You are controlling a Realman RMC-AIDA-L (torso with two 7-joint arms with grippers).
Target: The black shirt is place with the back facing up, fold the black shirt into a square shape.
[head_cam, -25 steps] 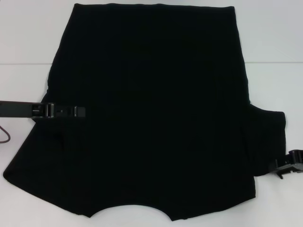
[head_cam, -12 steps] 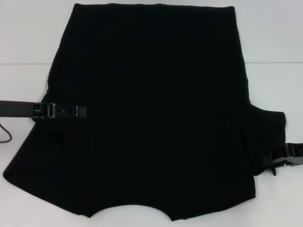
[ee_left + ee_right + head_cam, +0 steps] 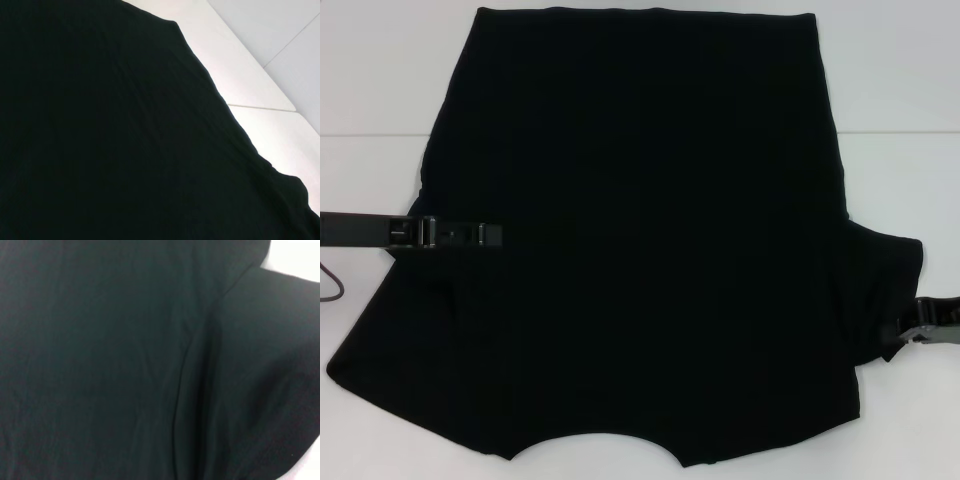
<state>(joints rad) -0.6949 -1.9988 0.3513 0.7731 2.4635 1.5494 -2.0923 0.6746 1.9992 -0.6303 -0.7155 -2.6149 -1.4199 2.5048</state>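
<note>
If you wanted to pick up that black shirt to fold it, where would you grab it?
Probably by the sleeve sticking out on the robot's right of the black shirt, coming in from that side. It juts past the body as a loose flap with bare table around it, and the right pincer sits right at its edge.

The shirt (image 3: 640, 230) under me is soft matt black cloth, smooth over most of its spread, with shallow creases and a folded ridge by one sleeve. The counter (image 3: 380, 70) is smooth white, faintly sheened, with a thin seam. My left gripper (image 3: 470, 236) looks like hard black plastic with small pale metal-like fittings.
</note>
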